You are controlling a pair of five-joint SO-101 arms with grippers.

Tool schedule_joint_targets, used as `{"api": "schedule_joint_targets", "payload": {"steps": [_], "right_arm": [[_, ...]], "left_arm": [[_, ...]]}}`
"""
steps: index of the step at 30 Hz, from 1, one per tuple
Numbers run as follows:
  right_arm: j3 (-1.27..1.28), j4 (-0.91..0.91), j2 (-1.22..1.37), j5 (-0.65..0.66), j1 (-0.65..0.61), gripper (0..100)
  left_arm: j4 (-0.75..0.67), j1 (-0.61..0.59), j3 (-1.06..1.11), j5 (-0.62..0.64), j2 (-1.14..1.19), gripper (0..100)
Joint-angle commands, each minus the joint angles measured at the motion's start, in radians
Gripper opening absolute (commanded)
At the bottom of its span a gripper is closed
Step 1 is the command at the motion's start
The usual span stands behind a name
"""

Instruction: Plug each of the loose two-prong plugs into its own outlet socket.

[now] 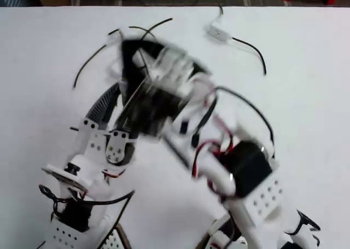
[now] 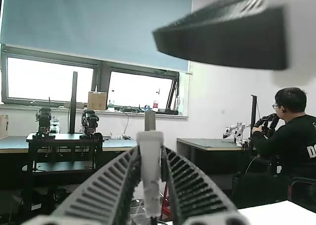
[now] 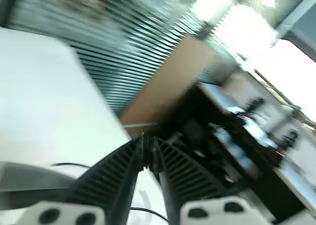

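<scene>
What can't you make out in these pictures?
High view: motion blur hides anything held mid-table; white connector too small to tell plug from socket.
Left wrist view: white plug in left end effector, cable cut off at the edge.
Right wrist view: blur hides whether right end effector holds anything.

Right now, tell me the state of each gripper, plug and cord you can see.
left gripper: shut on the white plug, raised off the table.
white plug: clamped upright between the fingers, grey prong sticking out past them.
right gripper: shut, fingertips together.
white connector: lying on the table, a cord running from each end.
black cord: slack, trailing from the connector.
</scene>
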Motion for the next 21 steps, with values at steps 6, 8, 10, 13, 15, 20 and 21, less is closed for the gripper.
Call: {"api": "schedule_joint_targets", "payload": {"steps": [6, 8, 10, 13, 15, 20, 21], "right_arm": [[-0.005, -0.036, 0.159, 0.029, -0.036, 1.9], [-0.006, -0.099, 0.242, 0.063, 0.048, 1.9], [-0.006, -0.159, 0.318, 0.075, 0.136, 1.9], [-0.006, -0.231, 0.401, 0.083, 0.242, 1.9], [-0.025, -0.251, 0.432, 0.083, 0.285, 1.9], [-0.16, -0.154, 0.429, 0.083, 0.302, 1.9], [-0.195, -0.124, 0.424, 0.083, 0.302, 1.9]], "left_arm": [[-0.003, -0.005, -0.028, 0.005, -0.007, 2], [-0.003, -0.005, -0.028, 0.005, -0.007, 2], [-0.003, -0.005, -0.028, 0.005, -0.007, 2], [-0.003, -0.005, -0.029, 0.005, -0.007, 2], [-0.003, -0.005, -0.029, 0.005, -0.007, 2], [-0.003, -0.005, -0.029, 0.005, -0.007, 2], [-0.003, -0.005, -0.029, 0.005, -0.007, 2]]}}
